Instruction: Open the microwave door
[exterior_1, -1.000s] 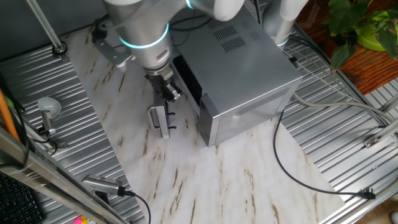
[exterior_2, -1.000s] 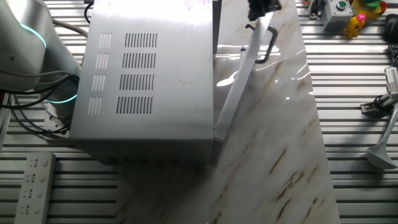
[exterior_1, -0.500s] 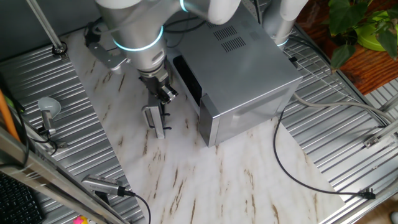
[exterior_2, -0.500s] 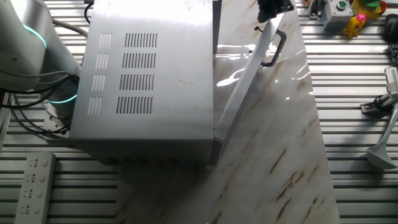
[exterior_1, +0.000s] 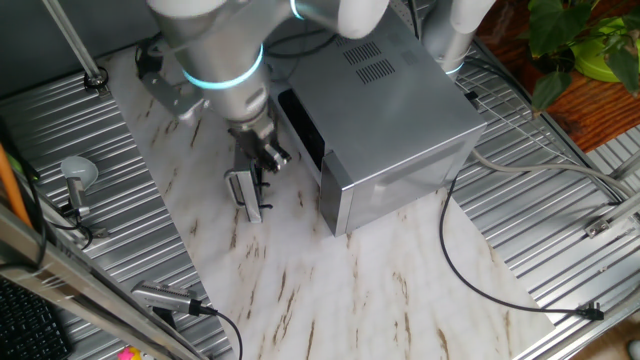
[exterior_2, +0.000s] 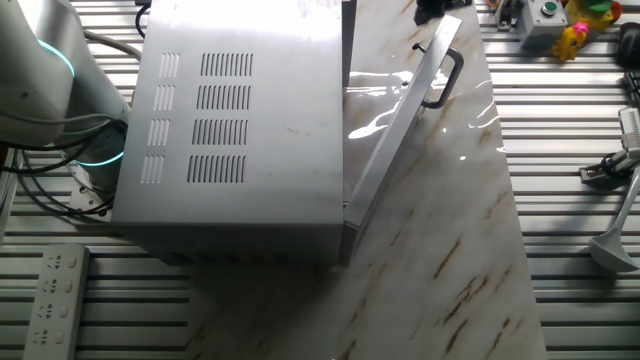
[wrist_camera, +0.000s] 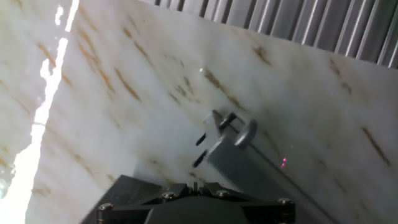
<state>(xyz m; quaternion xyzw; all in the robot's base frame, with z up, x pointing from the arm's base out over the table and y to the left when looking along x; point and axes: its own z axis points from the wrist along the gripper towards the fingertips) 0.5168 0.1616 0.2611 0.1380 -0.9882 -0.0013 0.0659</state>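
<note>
A: Where is the door (exterior_2: 395, 130) found?
B: Swung partly out from the microwave (exterior_2: 240, 130), hinged at its front corner, with its handle (exterior_2: 447, 78) at the far edge.
A: And the gripper (exterior_1: 262, 160)?
B: Positioned at the door's free end; its jaws are shut.

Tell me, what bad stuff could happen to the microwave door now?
The gripper sits right at the microwave door's free edge by the handle; the jaws are shut and do not hold it, so it might slip off. Pushing sideways against the hinge could also drag the microwave across the marble tabletop.
</note>
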